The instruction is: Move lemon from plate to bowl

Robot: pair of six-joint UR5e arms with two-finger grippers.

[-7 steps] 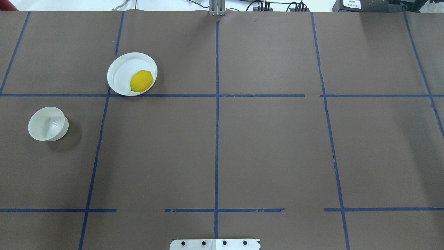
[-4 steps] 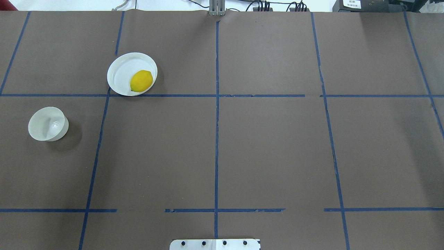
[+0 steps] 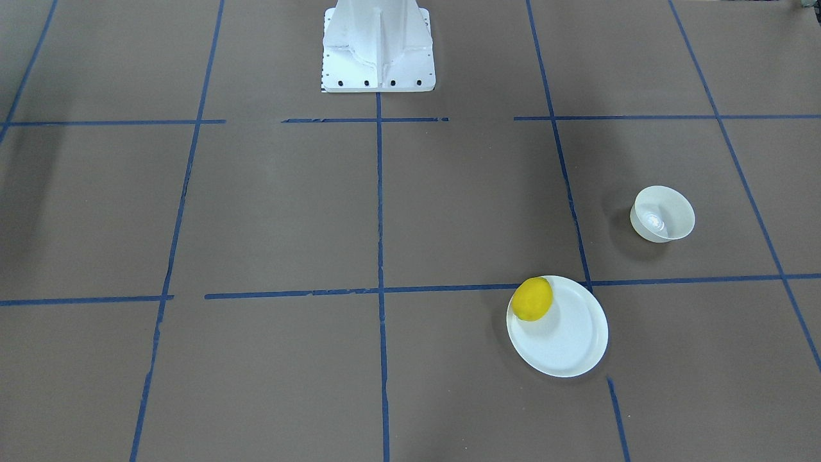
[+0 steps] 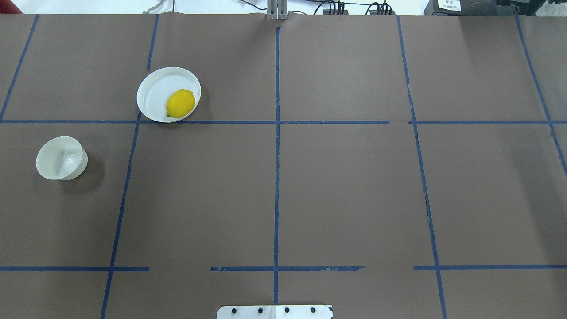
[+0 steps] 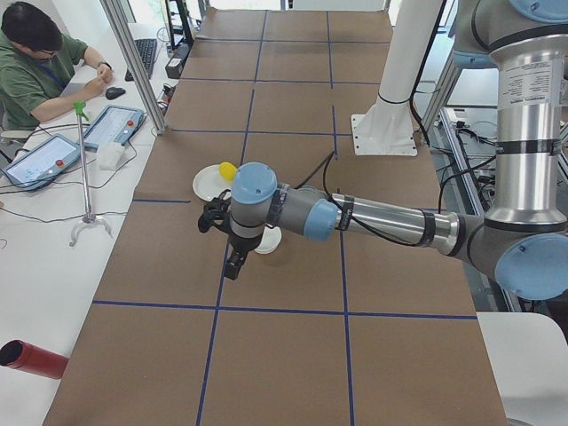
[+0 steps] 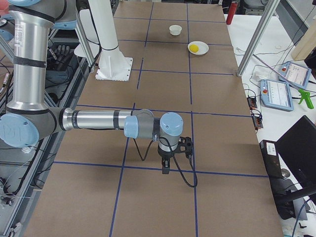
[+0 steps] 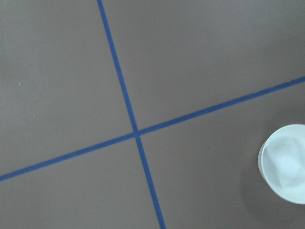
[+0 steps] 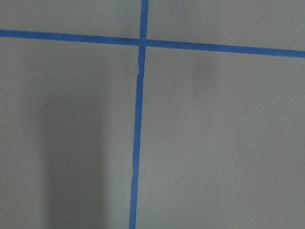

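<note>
The yellow lemon (image 4: 180, 103) lies on the near right part of the white plate (image 4: 155, 91) at the table's far left; it also shows in the front view (image 3: 532, 299) on the plate (image 3: 567, 340). The small white bowl (image 4: 60, 157) stands empty, closer and further left, also in the front view (image 3: 662, 213) and at the right edge of the left wrist view (image 7: 285, 164). My left gripper (image 5: 232, 266) hangs above the table near the bowl. My right gripper (image 6: 165, 169) hangs over the table's far right end. I cannot tell whether either is open or shut.
Brown paper with a blue tape grid covers the table. The robot's white base (image 3: 378, 48) stands at the near middle edge. An operator (image 5: 35, 62) sits at a side desk with tablets (image 5: 111, 126). A red cylinder (image 5: 31, 358) lies off the table's left end.
</note>
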